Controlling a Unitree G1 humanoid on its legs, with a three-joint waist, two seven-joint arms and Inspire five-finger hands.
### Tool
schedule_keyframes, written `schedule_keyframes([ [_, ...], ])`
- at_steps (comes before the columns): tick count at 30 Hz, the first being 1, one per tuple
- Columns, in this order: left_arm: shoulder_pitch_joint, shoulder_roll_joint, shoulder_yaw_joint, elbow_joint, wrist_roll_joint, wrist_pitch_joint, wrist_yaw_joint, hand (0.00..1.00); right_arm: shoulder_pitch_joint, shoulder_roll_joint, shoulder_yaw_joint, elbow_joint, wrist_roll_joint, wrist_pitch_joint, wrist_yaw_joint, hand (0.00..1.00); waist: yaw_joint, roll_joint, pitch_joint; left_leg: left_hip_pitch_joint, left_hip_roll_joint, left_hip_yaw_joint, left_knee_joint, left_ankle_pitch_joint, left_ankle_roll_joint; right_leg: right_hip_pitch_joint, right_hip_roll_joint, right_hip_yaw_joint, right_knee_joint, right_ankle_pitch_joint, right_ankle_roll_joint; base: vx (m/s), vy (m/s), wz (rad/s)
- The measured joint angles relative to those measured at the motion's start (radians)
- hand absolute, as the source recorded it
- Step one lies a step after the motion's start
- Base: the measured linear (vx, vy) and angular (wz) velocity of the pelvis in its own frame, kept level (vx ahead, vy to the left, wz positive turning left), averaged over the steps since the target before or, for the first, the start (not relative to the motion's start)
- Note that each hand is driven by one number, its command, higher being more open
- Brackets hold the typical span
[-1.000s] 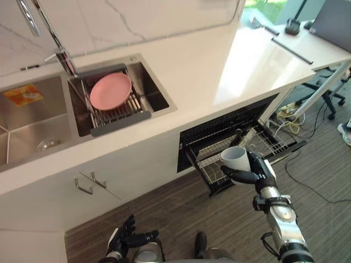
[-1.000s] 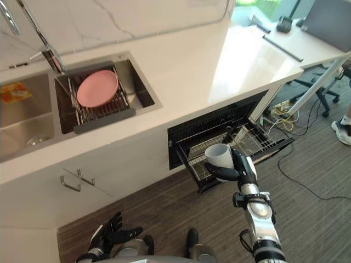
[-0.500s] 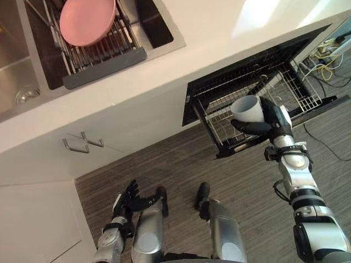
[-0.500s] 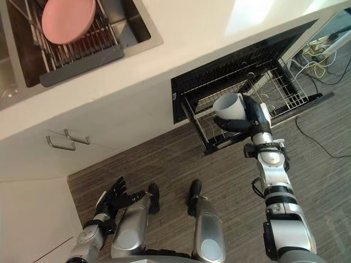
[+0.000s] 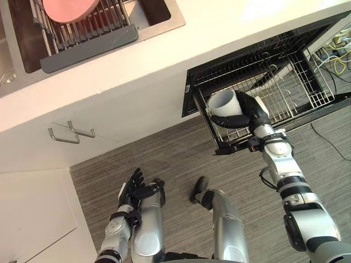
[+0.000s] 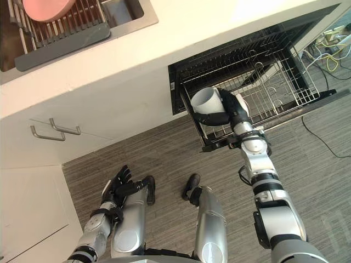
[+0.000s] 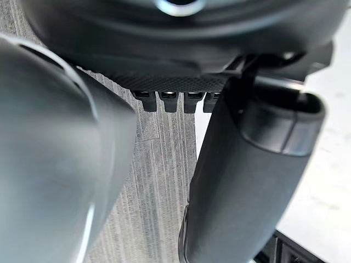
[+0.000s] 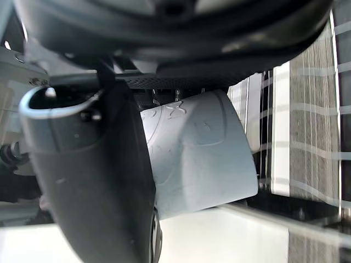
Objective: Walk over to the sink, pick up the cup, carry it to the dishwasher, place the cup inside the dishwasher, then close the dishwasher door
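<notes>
My right hand [image 5: 251, 112] is shut on a white cup [image 5: 222, 103], its thumb curled under the cup's side. The cup [image 6: 207, 101] hangs with its mouth turned up and toward the counter, over the front left corner of the pulled-out dishwasher rack [image 5: 285, 82]. The right wrist view shows the cup's pale wall [image 8: 203, 159] pressed against the palm. The dishwasher's black front panel is at the rack's outer edge. My left hand [image 5: 133, 188] hangs low by my side above the floor, fingers straight and spread.
A pink plate [image 5: 66, 8] rests on a drying rack [image 5: 88, 35] in the sink at the top left. The white counter [image 5: 230, 33] overhangs the dishwasher. Two metal cabinet handles [image 5: 71, 131] sit left of it. Cables [image 5: 334, 46] lie on the floor at the right.
The camera has tilted further down and closer. My right hand has carried the cup leftward and nearer the rack's front left corner. The left hand still hangs at my side.
</notes>
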Motion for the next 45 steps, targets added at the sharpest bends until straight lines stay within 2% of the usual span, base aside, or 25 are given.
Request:
schedule_keyframes([
  [10,-0.006,0.008,0.002,0.001,-0.019,0.0,0.002,1.0,-0.085,0.044,0.0,0.074,0.01,0.056,-0.085,0.0,0.002,-0.017,0.001,-0.022,-0.002,-0.011,-0.001,0.005,-0.002,-0.009,-0.006,-0.019,-0.01,0.005,0.0,-0.01,0.006,0.03],
  [23,-0.007,0.01,-0.023,0.001,-0.059,-0.006,0.015,1.0,-0.155,0.048,-0.008,0.14,0.029,0.056,-0.268,0.0,0.004,-0.02,-0.001,-0.022,-0.019,-0.005,-0.107,0.08,-0.001,-0.004,0.005,-0.031,-0.121,0.077,-0.006,0.0,-0.002,0.02],
  [26,-0.007,0.009,-0.025,0.001,-0.061,-0.007,0.021,1.0,-0.16,0.048,-0.012,0.137,0.028,0.059,-0.278,0.0,0.003,-0.02,-0.001,-0.022,-0.019,-0.004,-0.109,0.083,-0.001,-0.004,0.006,-0.03,-0.124,0.081,-0.007,0.0,0.0,0.0],
  [30,-0.007,0.008,-0.027,0.003,-0.061,-0.013,0.021,1.0,-0.166,0.047,-0.027,0.122,0.04,0.098,-0.265,0.0,0.003,-0.02,-0.001,-0.021,-0.02,-0.003,-0.11,0.084,-0.001,-0.004,0.006,-0.029,-0.124,0.081,-0.007,0.0,0.0,0.0],
  [31,-0.007,0.008,-0.027,0.003,-0.061,-0.015,0.021,1.0,-0.166,0.047,-0.028,0.122,0.04,0.113,-0.259,1.0,0.003,-0.02,-0.001,-0.021,-0.02,-0.003,-0.111,0.084,-0.001,-0.004,0.006,-0.029,-0.123,0.081,-0.007,0.0,0.0,0.0],
  [37,-0.007,0.007,-0.032,0.003,-0.059,-0.016,0.021,1.0,-0.183,0.047,-0.026,0.149,0.068,0.168,-0.204,1.0,0.004,-0.017,-0.003,-0.017,-0.026,-0.003,-0.11,0.087,-0.001,-0.003,0.0,-0.028,-0.115,0.081,-0.007,0.0,0.0,0.0],
  [45,-0.006,0.006,-0.056,0.009,-0.059,-0.014,0.022,1.0,-0.181,0.054,-0.026,0.174,0.118,0.165,-0.201,1.0,0.006,-0.001,-0.02,0.002,-0.023,-0.008,-0.103,0.087,0.0,0.023,0.002,-0.031,-0.119,0.081,-0.007,0.0,0.0,0.0],
])
